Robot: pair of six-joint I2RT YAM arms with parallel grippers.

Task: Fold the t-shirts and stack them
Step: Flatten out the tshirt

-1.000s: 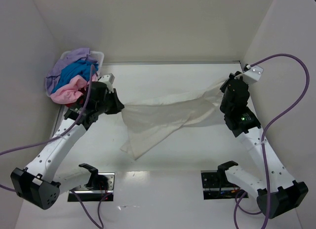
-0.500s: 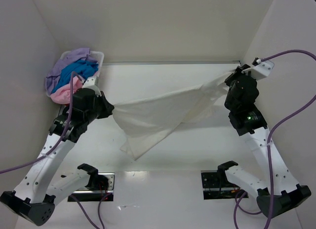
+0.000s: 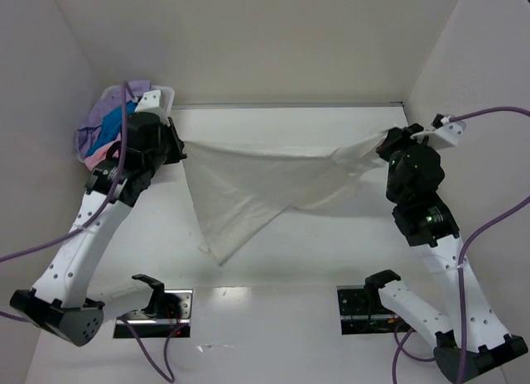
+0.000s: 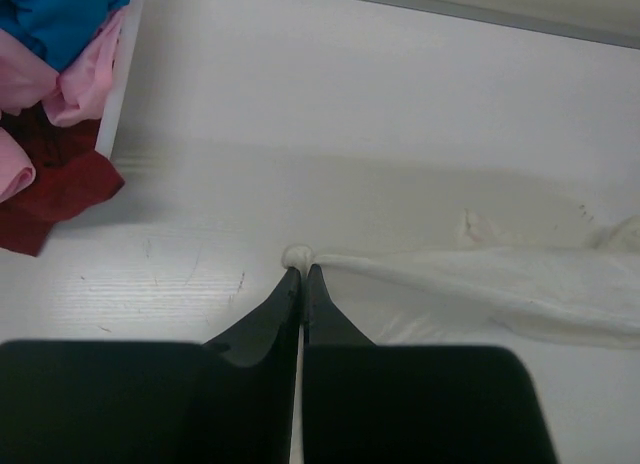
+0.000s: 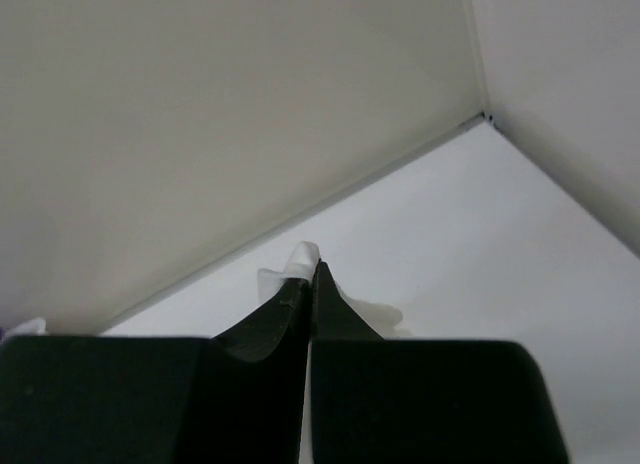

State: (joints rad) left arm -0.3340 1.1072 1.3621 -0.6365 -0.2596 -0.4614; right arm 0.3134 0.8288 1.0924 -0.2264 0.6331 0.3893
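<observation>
The cream-white t-shirt [image 3: 257,185] hangs stretched between both grippers above the table, its lower part drooping to a point near the table's middle front. My left gripper [image 3: 177,144] is shut on its left corner; the pinched cloth [image 4: 298,256] bulges past the fingertips in the left wrist view. My right gripper [image 3: 386,141] is shut on its right corner [image 5: 303,259]. The lilac [image 3: 95,119], bright blue [image 3: 106,136] and pale pink [image 3: 93,156] shirts lie in the basket at the back left. The red shirt [image 4: 50,184] hangs out of it.
The white plastic basket [image 3: 159,94] stands in the back left corner, partly hidden by my left arm. White walls enclose the table on the left, back and right. Two black mounts [image 3: 157,305] [image 3: 368,305] sit at the near edge.
The left gripper has moved farther back, toward the basket. The cream-white shirt is pulled tauter and spread wider along its top edge.
</observation>
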